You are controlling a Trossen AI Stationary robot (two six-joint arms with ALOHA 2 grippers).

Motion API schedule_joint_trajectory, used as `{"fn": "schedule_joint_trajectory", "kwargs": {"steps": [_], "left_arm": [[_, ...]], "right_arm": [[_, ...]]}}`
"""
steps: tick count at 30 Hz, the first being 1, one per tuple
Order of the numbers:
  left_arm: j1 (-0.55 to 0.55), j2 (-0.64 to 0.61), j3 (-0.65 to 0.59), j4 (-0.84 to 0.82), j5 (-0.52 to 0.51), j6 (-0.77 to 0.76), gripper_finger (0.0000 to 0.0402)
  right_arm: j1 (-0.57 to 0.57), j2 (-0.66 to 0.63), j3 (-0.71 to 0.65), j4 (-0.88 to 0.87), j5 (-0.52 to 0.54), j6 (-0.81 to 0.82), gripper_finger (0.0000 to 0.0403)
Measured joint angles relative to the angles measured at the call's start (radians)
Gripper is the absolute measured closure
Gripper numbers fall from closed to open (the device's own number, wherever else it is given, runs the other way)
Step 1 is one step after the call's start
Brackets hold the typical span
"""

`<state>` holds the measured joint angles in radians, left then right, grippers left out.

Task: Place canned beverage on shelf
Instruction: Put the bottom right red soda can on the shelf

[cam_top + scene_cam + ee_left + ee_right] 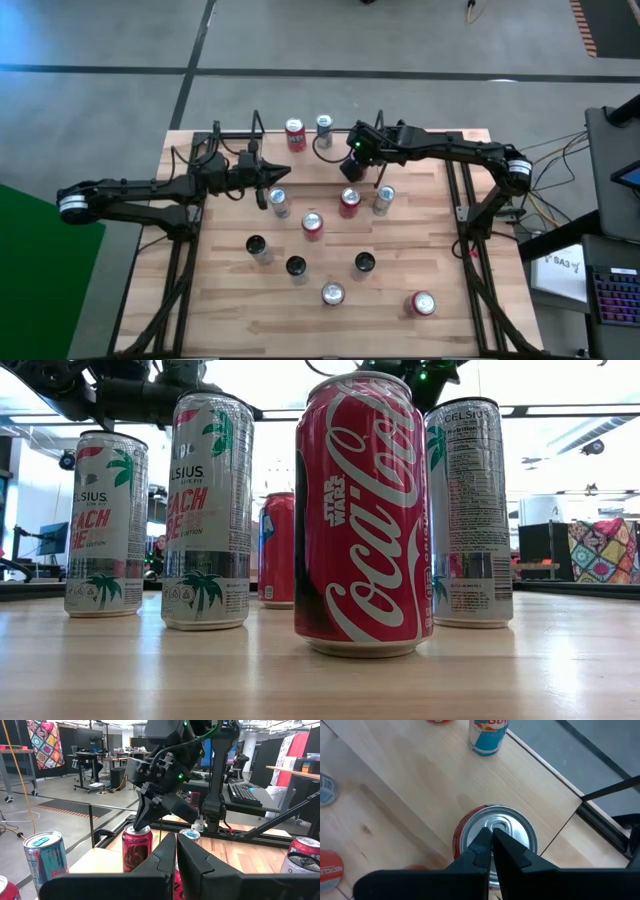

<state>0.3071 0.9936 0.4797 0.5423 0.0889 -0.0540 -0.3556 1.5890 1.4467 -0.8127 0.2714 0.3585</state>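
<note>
A red can point(349, 200) stands upright on the shelf point(256, 125), a raised wooden board along the table's far edge. On the shelf also stand another red can point(295, 133) and a blue-and-silver can point(323, 127). My right gripper point(351, 179) is shut and slants down over the red can's top point(495, 827). My left gripper point(266, 192) is also shut. It hovers level above the table to the left of the can and touches nothing. My right gripper brings its shut fingertips point(136, 825) down to the red can's lid near its middle, slanting down from the table's far right. I cannot tell whether they touch the lid. The can stands upright on the shelf.
Several more cans stand on the table: silver ones point(279, 203) point(383, 198), a red one point(312, 224), dark-topped ones point(256, 246) point(364, 263), and two near the front point(332, 294) point(423, 303). Black side frames point(465, 215) flank the table.
</note>
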Motion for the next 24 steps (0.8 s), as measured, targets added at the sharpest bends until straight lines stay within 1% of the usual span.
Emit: {"fn": "schedule_joint_trajectory", "kwargs": {"steps": [4,12,24], "left_arm": [[0.000,0.000,0.000,0.000,0.000,0.000,0.0402],[0.000,0.000,0.000,-0.003,0.000,0.000,0.0402],[0.000,0.000,0.000,-0.004,0.000,0.000,0.0402]], "right_arm": [[-0.004,-0.003,0.001,-0.014,0.023,0.041,0.0394],[-0.005,-0.011,0.000,-0.031,0.029,0.117,0.0394],[-0.008,-0.044,-0.004,-0.034,0.053,0.114,0.0394]]}}
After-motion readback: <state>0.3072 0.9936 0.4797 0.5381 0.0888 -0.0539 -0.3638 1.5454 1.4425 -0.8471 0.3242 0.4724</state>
